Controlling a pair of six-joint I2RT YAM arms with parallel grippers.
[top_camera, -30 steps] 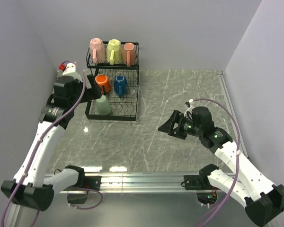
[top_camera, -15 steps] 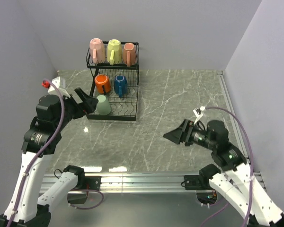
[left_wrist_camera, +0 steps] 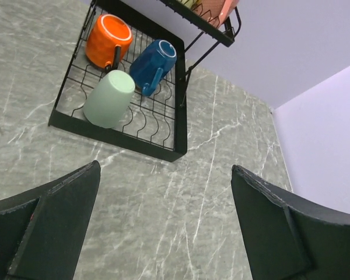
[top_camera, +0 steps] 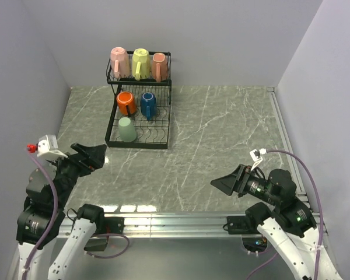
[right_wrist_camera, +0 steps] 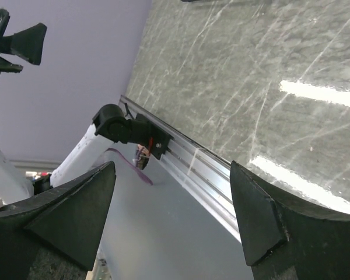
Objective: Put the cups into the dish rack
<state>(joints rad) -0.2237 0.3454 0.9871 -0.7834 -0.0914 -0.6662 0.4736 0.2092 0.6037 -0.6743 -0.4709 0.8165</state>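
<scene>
Cups [top_camera: 140,61] all sit in the dish rack [top_camera: 137,145] at far left: three upturned up top to drain, orange cup [top_camera: 126,102], blue cup [top_camera: 148,104] and pale green cup [top_camera: 127,129] below. Left gripper [top_camera: 96,156] and right gripper [top_camera: 224,181], spread and empty, have drawn back to the near edge, job apparently done.

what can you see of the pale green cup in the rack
The pale green cup is handleless, smooth and plain, like ceramic. It sits mouth down in the near left corner of the lower tray of the dish rack, on its wires, just in front of the orange cup and blue cup. Nothing holds it.
</scene>
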